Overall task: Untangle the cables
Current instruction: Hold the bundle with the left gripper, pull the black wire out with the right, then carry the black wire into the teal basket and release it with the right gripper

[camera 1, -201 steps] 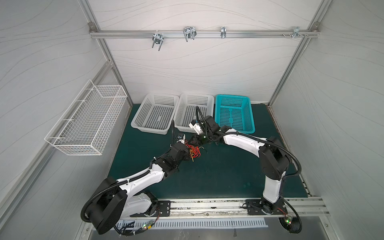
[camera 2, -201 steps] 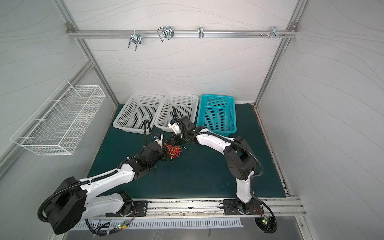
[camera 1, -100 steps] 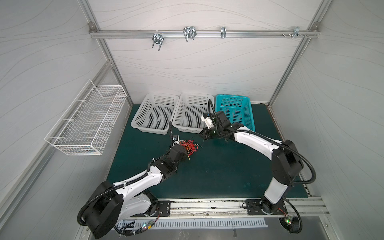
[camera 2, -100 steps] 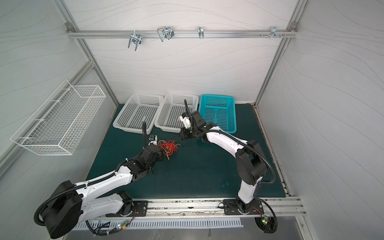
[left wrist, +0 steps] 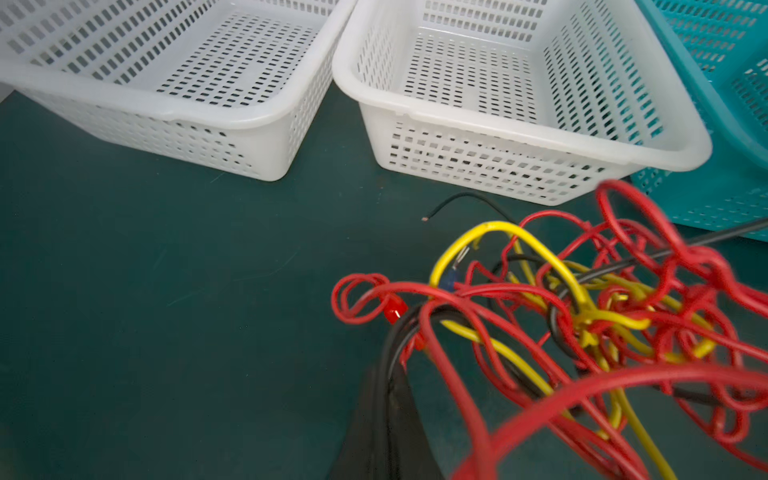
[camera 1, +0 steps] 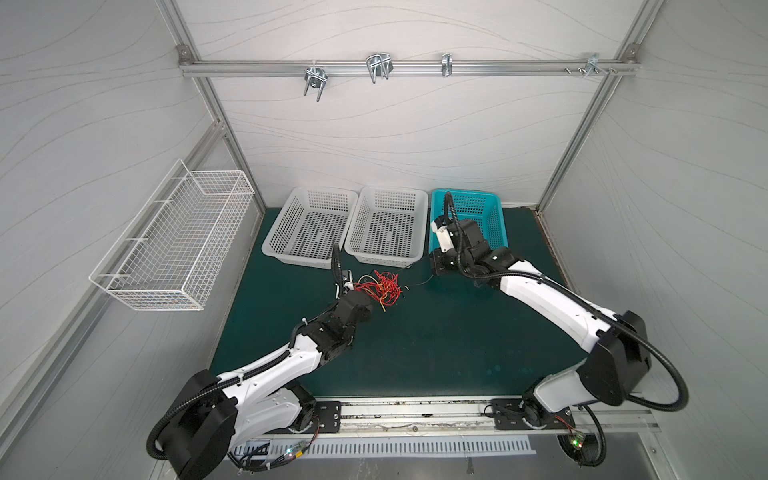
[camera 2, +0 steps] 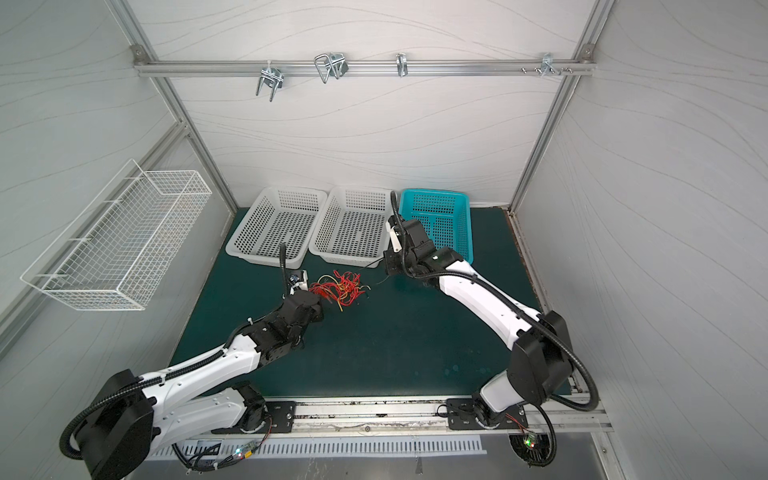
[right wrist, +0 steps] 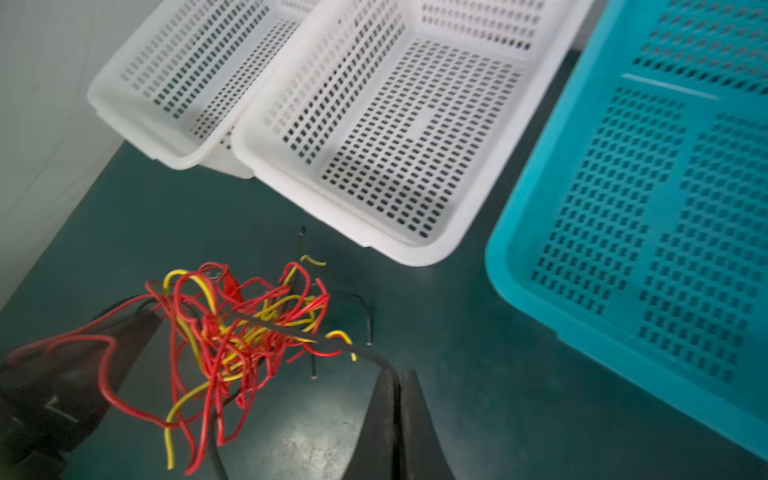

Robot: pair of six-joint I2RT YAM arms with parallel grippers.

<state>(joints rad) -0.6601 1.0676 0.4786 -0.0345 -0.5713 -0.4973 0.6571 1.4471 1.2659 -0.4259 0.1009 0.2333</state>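
Red, yellow and black cables (camera 1: 381, 286) bunch in one knot at mid green mat (camera 1: 436, 340), just near of the middle white basket (camera 1: 390, 190). Left gripper (left wrist: 390, 370) clenched on strands at the knot's left edge; right gripper (right wrist: 397, 380) pinched tight on one black cable (right wrist: 332, 345), which runs taut rightward out of the knot, short of the teal basket (camera 1: 465, 193).

Two white baskets (camera 1: 284, 224), one teal basket (camera 1: 478, 203), one wire basket (camera 1: 178, 237) (cables (camera 1: 382, 286): perhaps several).
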